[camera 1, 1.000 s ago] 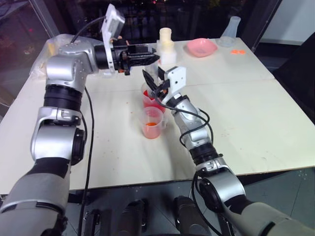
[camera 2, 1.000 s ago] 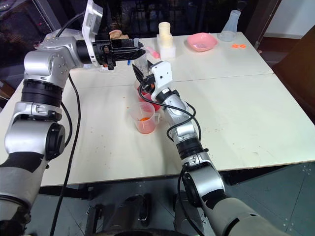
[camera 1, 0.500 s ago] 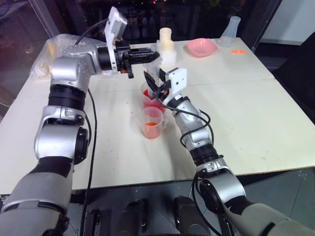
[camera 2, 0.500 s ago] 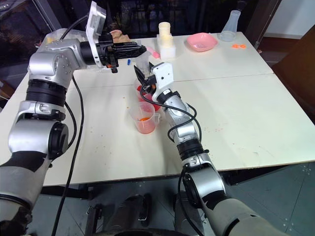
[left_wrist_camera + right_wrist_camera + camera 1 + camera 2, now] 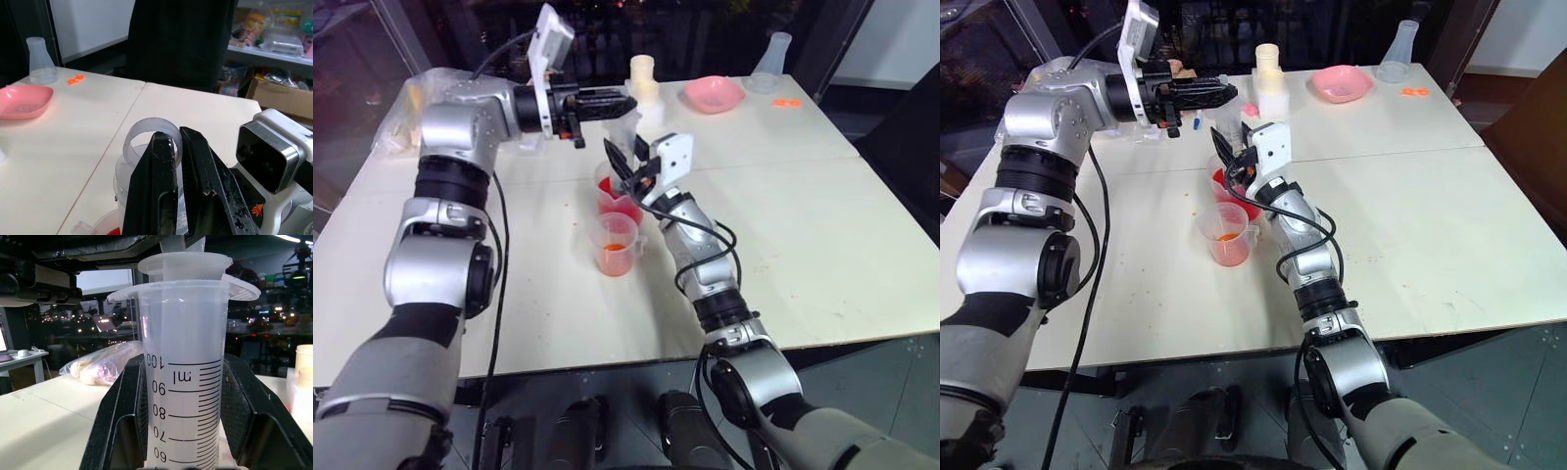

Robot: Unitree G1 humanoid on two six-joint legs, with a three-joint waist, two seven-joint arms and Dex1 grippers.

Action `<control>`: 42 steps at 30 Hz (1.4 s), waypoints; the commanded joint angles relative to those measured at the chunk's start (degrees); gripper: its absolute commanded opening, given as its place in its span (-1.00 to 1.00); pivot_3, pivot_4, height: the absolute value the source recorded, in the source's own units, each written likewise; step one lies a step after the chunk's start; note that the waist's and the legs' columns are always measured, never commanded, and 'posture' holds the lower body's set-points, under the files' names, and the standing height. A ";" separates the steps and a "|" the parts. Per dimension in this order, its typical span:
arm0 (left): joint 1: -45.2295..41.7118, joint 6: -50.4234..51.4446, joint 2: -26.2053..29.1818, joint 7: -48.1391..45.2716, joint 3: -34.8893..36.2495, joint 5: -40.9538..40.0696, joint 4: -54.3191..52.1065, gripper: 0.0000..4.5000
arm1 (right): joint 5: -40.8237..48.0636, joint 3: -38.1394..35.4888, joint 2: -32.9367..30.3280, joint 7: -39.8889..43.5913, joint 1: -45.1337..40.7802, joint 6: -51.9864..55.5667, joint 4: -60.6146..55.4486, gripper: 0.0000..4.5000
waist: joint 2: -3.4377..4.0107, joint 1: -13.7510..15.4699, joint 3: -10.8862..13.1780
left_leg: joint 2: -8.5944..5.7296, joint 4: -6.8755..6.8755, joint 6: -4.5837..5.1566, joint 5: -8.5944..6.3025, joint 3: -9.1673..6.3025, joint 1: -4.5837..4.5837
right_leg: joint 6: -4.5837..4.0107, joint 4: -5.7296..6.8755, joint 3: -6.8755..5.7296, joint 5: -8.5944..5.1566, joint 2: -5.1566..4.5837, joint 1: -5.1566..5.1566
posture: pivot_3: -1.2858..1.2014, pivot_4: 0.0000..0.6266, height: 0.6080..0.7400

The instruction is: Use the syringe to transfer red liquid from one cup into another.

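The clear syringe (image 5: 183, 357) stands upright over the taller cup (image 5: 607, 181), which holds red liquid (image 5: 611, 205). My right gripper (image 5: 626, 164) is shut on its graduated barrel, with a finger (image 5: 122, 416) on each side. My left gripper (image 5: 623, 102) reaches in level from the left. Its fingers (image 5: 164, 166) are shut on the white plunger (image 5: 182, 263) at the syringe's top. The smaller cup (image 5: 615, 240) stands just in front with a little orange-red liquid at the bottom. The syringe's tip is hidden behind my right gripper.
At the back of the white table (image 5: 803, 225) stand a pink bowl (image 5: 713, 94), a clear flask (image 5: 773, 61), a stack of cream cylinders (image 5: 643, 80) and small orange bits (image 5: 786, 102). A crumpled plastic bag (image 5: 399, 122) lies at the far left.
My left gripper's fingers have closed on the plunger at the syringe's top. My right gripper has moved a little to the right, and both cups have stayed where they were.
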 commanded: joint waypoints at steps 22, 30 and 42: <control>-9.36 -5.80 2.00 0.43 4.86 -1.41 3.35 -0.99 | -1.51 2.81 1.66 2.30 1.82 -1.42 3.31 -0.40 | 0.00 0.02 0.00 | 0.00 0.01 0.00 0.00 0.00 0.00 | 0.00 0.01 0.00 0.00 0.00 0.00 | 0.03 -0.52 1.00; -9.80 -6.32 2.27 0.46 5.01 -1.26 4.66 -0.99 | -1.64 2.84 1.64 2.56 1.41 -1.52 3.66 -0.40 | 0.00 0.02 0.00 | 0.00 0.01 0.00 0.00 0.00 0.00 | 0.00 0.01 0.00 0.00 0.00 0.01 | 0.03 -0.52 1.00; -9.38 -6.89 2.20 0.41 5.00 -0.76 4.96 -0.99 | -1.63 2.46 1.43 2.51 0.82 -1.79 3.44 -0.40 | 0.00 0.02 0.00 | 0.00 0.02 0.00 0.00 0.00 0.00 | 0.00 0.01 0.00 0.00 0.00 0.00 | 0.03 -0.52 1.00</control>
